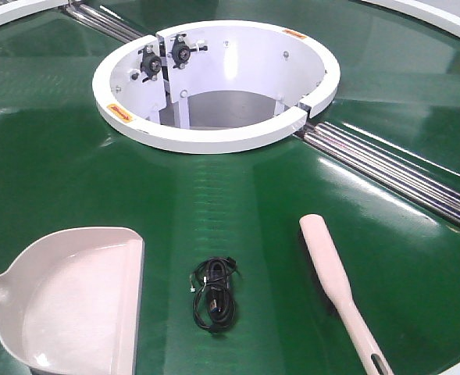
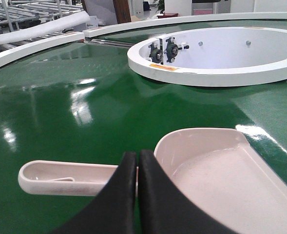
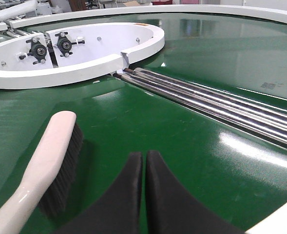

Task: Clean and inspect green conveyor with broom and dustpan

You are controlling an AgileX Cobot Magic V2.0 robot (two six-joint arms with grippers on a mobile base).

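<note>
Left gripper [image 2: 137,168] and right gripper [image 3: 144,165] hang closed, empty; dustpan [image 1: 73,305] at 7 o'clock, broom [image 1: 331,269] at 5, on green conveyor [image 1: 237,195].

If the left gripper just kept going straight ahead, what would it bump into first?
Probably the dustpan, about where its handle joins the pan. The left gripper points right at it, though its height above is unclear.

A coiled black cable [image 1: 213,293] lies apart from the white ring [image 1: 214,142].
</note>
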